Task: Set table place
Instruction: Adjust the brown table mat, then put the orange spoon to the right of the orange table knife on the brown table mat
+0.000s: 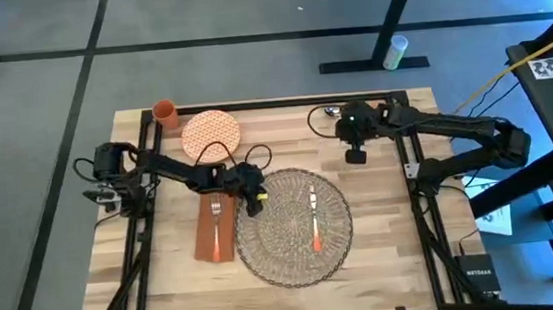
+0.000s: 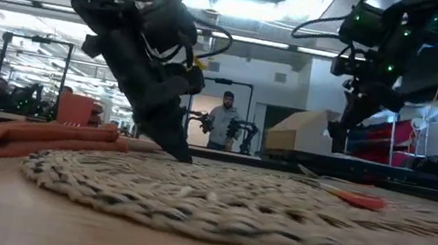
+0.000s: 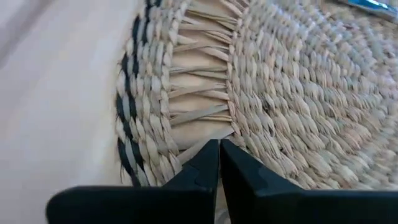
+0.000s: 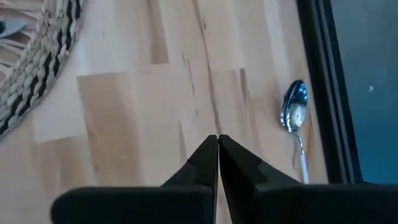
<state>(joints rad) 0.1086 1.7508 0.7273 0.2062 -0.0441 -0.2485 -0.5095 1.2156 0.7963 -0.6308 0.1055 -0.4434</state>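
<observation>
— Where's the place (image 1: 293,229)?
— Mid-table (image 1: 392,215); left gripper (image 1: 254,205) pinches its rim, fingers closed.
— Right gripper (image 1: 356,155)?
— Closed, empty, hovering.
— Any readable writing?
— None legible.

The left arm reaches from the left side toward the middle of the table (image 1: 382,216), its wrist pitched steeply down so that the left claw (image 1: 254,205) comes to the surface with its fingers pressed together. The right arm stretches in from the right side, its right claw (image 1: 356,155) held above the far part of the table, pointing down, fingers closed on nothing.
</observation>
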